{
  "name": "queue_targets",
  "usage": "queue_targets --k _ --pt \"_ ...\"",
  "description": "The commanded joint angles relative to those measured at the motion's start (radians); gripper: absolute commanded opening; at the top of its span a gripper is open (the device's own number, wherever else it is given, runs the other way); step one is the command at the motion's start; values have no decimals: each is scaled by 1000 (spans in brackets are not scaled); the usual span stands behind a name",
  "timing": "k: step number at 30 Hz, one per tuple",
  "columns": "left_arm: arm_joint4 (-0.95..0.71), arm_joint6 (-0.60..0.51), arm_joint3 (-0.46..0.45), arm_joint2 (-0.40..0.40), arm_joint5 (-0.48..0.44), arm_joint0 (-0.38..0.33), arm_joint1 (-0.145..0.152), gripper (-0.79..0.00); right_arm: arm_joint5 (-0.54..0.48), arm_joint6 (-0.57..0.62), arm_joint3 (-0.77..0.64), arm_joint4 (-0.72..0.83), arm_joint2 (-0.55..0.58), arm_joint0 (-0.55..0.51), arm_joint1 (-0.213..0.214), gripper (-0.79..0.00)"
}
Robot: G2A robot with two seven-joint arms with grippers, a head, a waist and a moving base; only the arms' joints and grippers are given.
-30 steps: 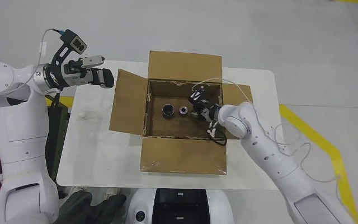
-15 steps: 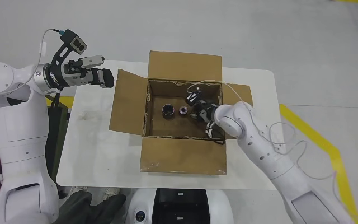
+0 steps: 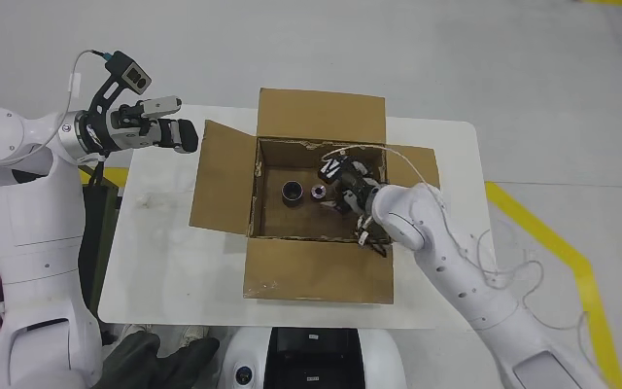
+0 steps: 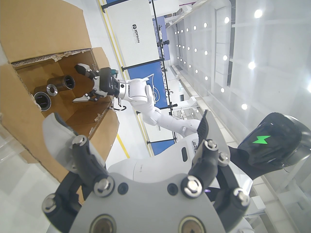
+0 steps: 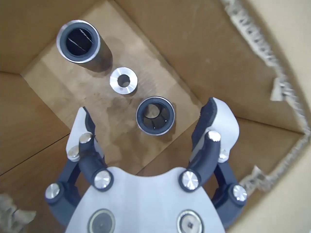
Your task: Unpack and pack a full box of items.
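A: Where does the short bearing (image 5: 155,116) stand?

B: Upright on the floor of the cardboard box (image 5: 170,13), open end up. It lies in the gap between the right gripper's (image 5: 147,105) two fingers (image 5: 218,112), just past their tips and lower down. The jaws are spread wide and hold nothing, with free space between each pad and the bearing's rim.

A: And the other parts?

B: They form a row leading away from the fingertips. A small steel ring (image 5: 124,80) sits just beyond the bearing. A tall bearing sleeve (image 5: 79,42) stands farthest out, near the middle of the box's end wall. All three are upright. I cannot tell whether the ring touches the sleeve.

A: How much room is there inside?

B: Bare cardboard floor shows on both sides of the row. The box walls rise outside each finger, and the torn, ragged rim runs along the outer side of one of them.

A: And outside the box?

B: In the top view the flaps are folded outward on the white table (image 3: 165,263). The left gripper (image 3: 189,119) hangs well apart from the parts, off the box's side flap. Its fingers (image 4: 58,132) are spread and empty, with open air between them.
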Motion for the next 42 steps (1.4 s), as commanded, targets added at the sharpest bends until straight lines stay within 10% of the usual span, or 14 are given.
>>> queue_targets --k 1,22,42 --pt "0 0 0 0 0 0 0 0 -1 2 -67 -14 21 -37 8 0" --pt "0 0 0 0 0 0 0 0 -190 -213 -324 161 221 -268 55 0" --pt "0 0 0 0 0 0 0 0 -467 -352 -310 649 645 -550 117 0"
